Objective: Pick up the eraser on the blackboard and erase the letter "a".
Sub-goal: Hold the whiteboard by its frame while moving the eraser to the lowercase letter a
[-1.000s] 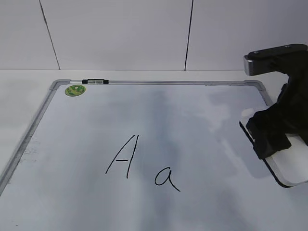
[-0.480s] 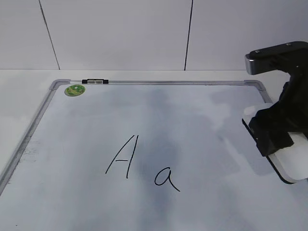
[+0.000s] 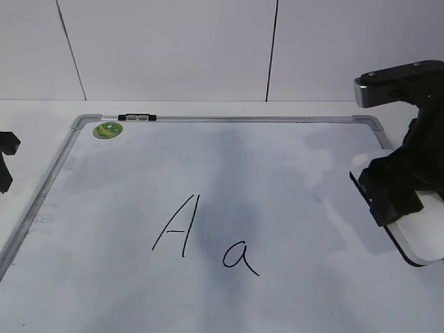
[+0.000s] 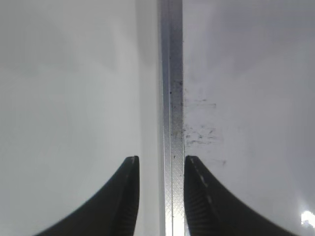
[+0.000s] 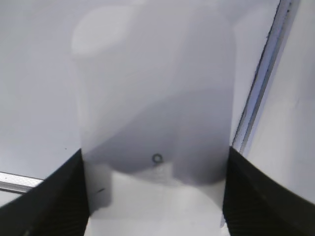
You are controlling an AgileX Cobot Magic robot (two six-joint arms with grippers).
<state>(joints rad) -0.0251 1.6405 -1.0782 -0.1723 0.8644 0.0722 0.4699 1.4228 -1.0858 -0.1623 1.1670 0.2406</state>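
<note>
- Your left tool [image 4: 160, 196] sits at the left frame rail of the blackboard [image 3: 291, 166], one finger on each side of the rail with a gap around it, so it is released and grips nothing.
- In the exterior view you see only a dark bit of that left tool [image 3: 5, 159], over the desk [image 3: 28, 118] just left of the blackboard.
- The capital "A" [image 3: 177, 225] stands near the blackboard's middle.
- The letter "a" [image 3: 240, 258] lies just right of it, unsmudged.
- Your right tool [image 5: 155, 191] is clenched on the eraser [image 3: 416, 236] at the blackboard's right edge, well apart from the letter "a".
</note>
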